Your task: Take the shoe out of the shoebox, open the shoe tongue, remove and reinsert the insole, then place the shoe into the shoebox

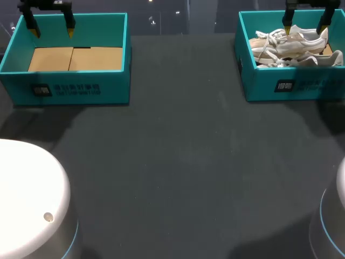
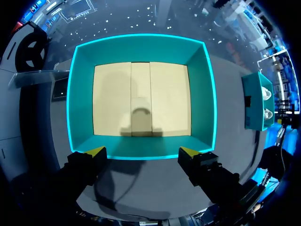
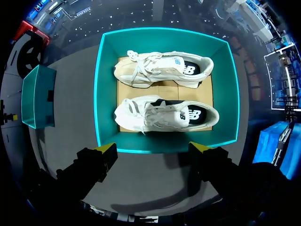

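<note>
Two white shoes lie side by side in the teal shoebox (image 1: 253, 81) at the back right; in the right wrist view one shoe (image 3: 164, 115) is nearer my gripper and the other shoe (image 3: 162, 69) lies beyond it. My right gripper (image 1: 306, 20) hangs open above that shoebox (image 3: 101, 94), nothing between its fingers. My left gripper (image 1: 51, 22) hovers open over a second teal box (image 1: 70, 91) at the back left, which holds only a cardboard floor (image 2: 141, 99). From the wrist views, both grippers (image 2: 142, 151) (image 3: 154, 148) sit over the near wall of their boxes.
The dark table (image 1: 178, 162) stretches between and in front of the two boxes. Two white robot bases stand at the near left (image 1: 27, 199) and near right corners (image 1: 331, 221).
</note>
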`<action>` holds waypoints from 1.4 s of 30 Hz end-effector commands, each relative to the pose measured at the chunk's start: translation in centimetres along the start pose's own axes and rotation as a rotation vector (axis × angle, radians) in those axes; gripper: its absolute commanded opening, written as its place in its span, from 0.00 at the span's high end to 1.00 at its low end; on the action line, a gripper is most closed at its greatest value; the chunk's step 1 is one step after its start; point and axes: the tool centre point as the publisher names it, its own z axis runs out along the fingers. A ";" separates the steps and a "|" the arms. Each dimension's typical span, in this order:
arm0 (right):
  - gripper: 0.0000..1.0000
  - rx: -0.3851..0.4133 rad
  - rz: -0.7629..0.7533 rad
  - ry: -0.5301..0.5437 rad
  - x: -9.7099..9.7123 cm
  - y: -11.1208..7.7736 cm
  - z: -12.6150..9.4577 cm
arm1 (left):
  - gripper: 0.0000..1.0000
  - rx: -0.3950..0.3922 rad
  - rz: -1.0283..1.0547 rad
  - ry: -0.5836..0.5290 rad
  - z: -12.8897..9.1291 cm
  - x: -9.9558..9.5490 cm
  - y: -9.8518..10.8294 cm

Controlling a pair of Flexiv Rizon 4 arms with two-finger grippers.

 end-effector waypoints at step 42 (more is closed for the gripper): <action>0.00 -0.005 0.097 -0.095 -9.5 0.3 0.6 | 0.00 0.000 0.000 -0.001 0.0 0.0 0.0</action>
